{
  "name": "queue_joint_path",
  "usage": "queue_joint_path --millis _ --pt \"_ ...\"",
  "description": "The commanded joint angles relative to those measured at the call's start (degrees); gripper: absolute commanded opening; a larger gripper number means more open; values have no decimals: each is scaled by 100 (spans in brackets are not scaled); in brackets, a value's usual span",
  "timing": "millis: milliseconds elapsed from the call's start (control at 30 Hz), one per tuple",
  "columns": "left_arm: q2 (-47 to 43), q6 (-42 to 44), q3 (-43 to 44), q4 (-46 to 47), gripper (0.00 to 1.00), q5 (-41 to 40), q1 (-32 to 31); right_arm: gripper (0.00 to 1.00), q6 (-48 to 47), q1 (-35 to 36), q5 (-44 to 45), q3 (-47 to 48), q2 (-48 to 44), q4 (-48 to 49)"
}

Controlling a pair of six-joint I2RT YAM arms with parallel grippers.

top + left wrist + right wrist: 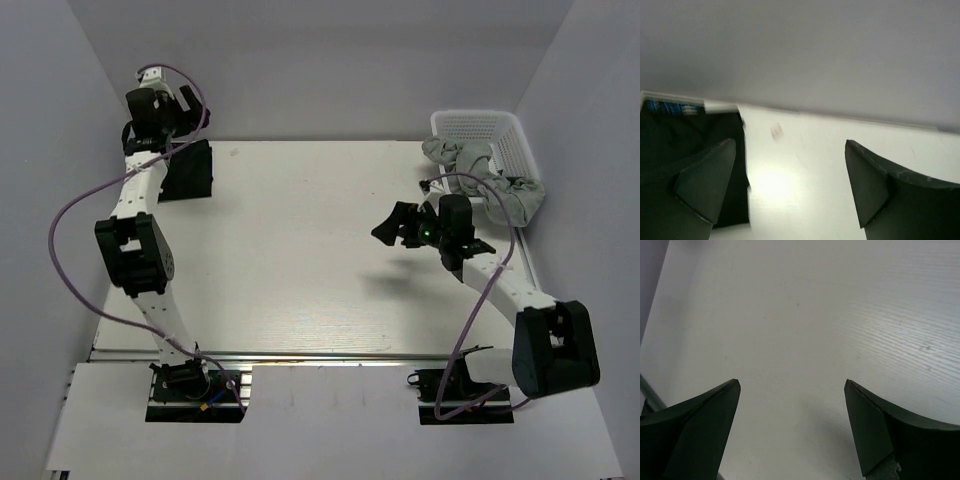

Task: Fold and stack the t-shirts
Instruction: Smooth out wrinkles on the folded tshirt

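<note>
A black t-shirt [186, 169] lies folded at the table's back left corner. In the left wrist view it [690, 145] fills the lower left, with a blue-printed neck label [671, 107] at its far edge. My left gripper [790, 167] is open and empty above the table just right of that shirt, raised near the back wall. Light grey t-shirts [492, 180] are bunched and spill over the near rim of the white basket [478, 124] at the back right. My right gripper [390, 228] hovers open and empty left of them, over bare table [800, 330].
Pale walls close in the table on the left, back and right. A purple cable [62, 240] loops out from the left arm, and another [478, 300] runs along the right arm. The arm bases sit at the near edge.
</note>
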Motion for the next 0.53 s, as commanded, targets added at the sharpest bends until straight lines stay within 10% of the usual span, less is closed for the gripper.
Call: queue_joint_path --millis 0,233,500 --pt "-1449 -13 -1744 -851 100 -141 -572 90 -260 -7 1072 -199 -755 -358" --pt "-4236 -444 -5692 -165 100 -826 -1883 90 -259 -7 1591 -998 -2091 -613" --pt "-5232 -374 -6064 -974 100 -1733 -2455 90 -233 -24 2065 -1543 -3182 -631"
